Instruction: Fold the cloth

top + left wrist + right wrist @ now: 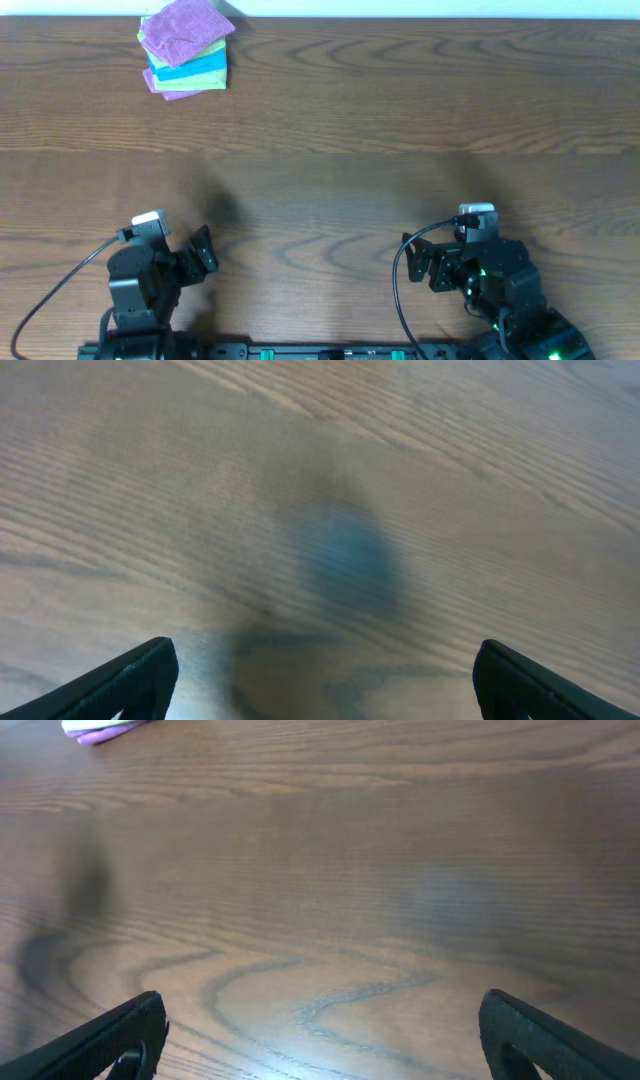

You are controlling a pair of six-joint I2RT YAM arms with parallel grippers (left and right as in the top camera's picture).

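Brown wood-grain table fills every view, bare across its middle and lit evenly from above. At the far left corner, well apart from both of my arms, sits a small stack of cloths: a purple cloth lies on top, slightly askew, with blue and green layers showing beneath it at the edges. They already look folded into squares, so I judge the pile to be either finished work or the supply I draw from; I cannot tell which. My left gripper is held up above the near edge of the table, on my left side, and its wrist camera shows the two dark fingertips spread wide at the bottom corners of the view, with only blurred tabletop between them. My right gripper sits at the near edge on my right side, its fingertips likewise wide apart and holding nothing. From the right wrist camera, a sliver of the purple cloth shows at the top left edge, far across the table. Both arms seem tucked back near their bases, a pose that keeps the work area clear. No cloth lies within reach of either gripper.
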